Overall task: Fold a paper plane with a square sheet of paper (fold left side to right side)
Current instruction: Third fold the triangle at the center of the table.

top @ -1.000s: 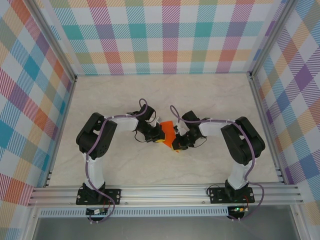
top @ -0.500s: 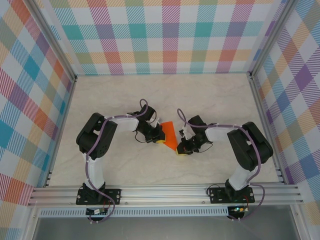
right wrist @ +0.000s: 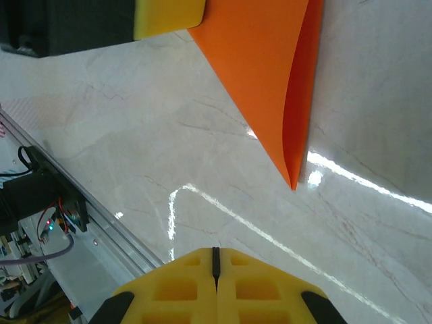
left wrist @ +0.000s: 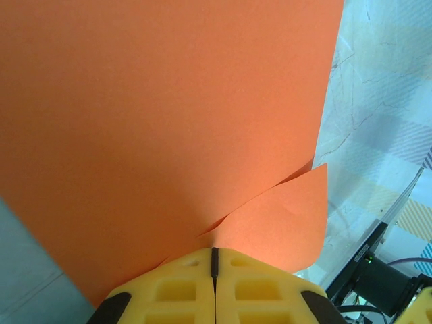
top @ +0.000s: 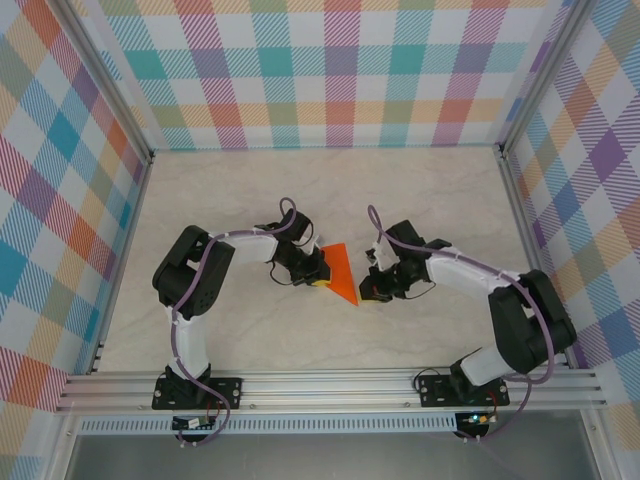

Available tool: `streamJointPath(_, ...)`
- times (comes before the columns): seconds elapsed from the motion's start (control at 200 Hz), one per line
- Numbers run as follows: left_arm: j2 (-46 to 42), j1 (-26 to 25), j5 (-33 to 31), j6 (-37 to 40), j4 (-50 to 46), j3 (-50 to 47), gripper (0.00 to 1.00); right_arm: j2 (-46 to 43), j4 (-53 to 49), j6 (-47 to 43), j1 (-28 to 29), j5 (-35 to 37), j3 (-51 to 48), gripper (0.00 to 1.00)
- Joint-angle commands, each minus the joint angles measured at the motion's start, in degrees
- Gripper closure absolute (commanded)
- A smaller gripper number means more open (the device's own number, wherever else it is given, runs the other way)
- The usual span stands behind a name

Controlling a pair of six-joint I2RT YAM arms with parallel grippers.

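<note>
left claw (top: 319, 279): pressed together, clamped on edge of bright orange folded paper triangle (top: 340, 272)
right claw (right wrist: 216, 260): pressed together, nothing held; triangle's tip just ahead, apart

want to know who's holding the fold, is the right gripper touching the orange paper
Apart. The right wrist view shows the shut right gripper with a stretch of table between its fingertips and the pointed tip of the orange paper.

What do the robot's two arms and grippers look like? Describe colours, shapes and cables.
The left arm and right arm have black joint housings, white links and purple cables. The left gripper and right gripper end in yellow, squared fingers with recessed pockets.
</note>
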Motion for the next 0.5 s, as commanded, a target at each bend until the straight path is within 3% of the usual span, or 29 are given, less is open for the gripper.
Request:
streamJointPath(0.0,0.06,-0.24,-4.96,0.97,-4.72,-0.34,0.94,5.83,1.58,3.25,1.44,0.9,2.8,1.0)
streamJointPath(0.27,0.02,-0.24,-4.71,0.98,-4.89,-0.2,0.94,11.97,3.57,4.31,3.26,3.23,5.06,1.0)
streamJointPath(0.495,-0.46,-0.24,-4.87,1.32,-5.34,0.39,0.94,13.68,1.73,6.51,3.24,9.48,4.05,1.0)
